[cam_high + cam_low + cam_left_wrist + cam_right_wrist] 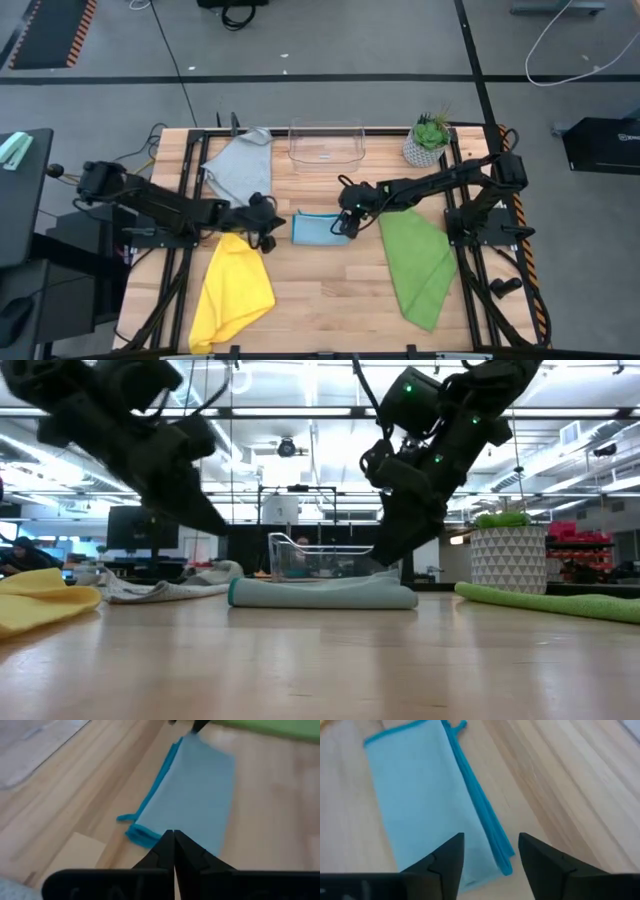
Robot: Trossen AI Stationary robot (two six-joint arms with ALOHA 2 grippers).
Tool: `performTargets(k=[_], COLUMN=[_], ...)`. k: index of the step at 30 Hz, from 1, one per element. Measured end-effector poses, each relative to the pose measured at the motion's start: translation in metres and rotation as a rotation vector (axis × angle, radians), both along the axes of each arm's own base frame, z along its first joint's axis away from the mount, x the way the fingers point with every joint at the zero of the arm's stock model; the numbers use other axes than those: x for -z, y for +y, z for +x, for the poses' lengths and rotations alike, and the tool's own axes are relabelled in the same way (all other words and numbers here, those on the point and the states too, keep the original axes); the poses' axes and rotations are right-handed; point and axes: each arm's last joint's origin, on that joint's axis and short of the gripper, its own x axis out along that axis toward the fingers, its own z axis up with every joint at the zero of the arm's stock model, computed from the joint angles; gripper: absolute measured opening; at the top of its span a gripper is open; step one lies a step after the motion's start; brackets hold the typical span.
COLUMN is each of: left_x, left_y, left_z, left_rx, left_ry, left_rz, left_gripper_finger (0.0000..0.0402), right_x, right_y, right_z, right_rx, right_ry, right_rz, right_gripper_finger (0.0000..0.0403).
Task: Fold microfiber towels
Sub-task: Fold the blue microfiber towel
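Under my right end effector (491,851) I see the light blue towel (318,228) with brighter blue edging. Beside it lies the green towel (417,262); by my left end effector (268,238), the yellow towel (232,290) and grey towel (241,167). The worktop (330,290) is pale wood.

Blue towel (318,228) folded mid-table; grey (240,166), yellow (232,290), green (418,265) unfolded.

Two dark six-joint arms reaching inward from opposite sides of the table, wrists low near the middle. Left two-finger gripper (268,229) at the end of an arm stretched almost straight across, dark fingers (172,851) pressed together tip to tip, gripping nothing. Right two-finger gripper (345,222) angled down from a bent elbow, fingers (451,857) spread well apart, nothing between them.
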Motion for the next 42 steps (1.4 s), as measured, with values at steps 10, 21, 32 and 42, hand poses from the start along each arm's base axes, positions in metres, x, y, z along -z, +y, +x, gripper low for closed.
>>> performTargets(k=[10, 21, 32, 42], left_x=[-0.002, -0.003, -0.006, -0.006], left_y=[0.006, 0.005, 0.005, 0.005], left_z=[-0.010, -0.009, -0.007, -0.007], left_rx=[-0.001, 0.017, 0.017, 0.016], left_ry=[-0.047, -0.062, -0.094, -0.093], left_rz=[-0.022, -0.035, -0.041, -0.041], left_gripper_finger=[0.0010, 0.0008, 0.0005, 0.0006], right_x=[0.010, 0.018, 0.015, 0.017], right_y=[-0.004, -0.004, -0.004, -0.007], right_z=[0.001, 0.005, 0.002, -0.002], right_rx=[-0.042, -0.058, -0.023, 0.060], right_ry=[0.016, 0.020, 0.028, 0.071], right_rz=[0.042, 0.040, 0.020, -0.021], right_gripper_finger=[0.0184, 0.0096, 0.0027, 0.0026])
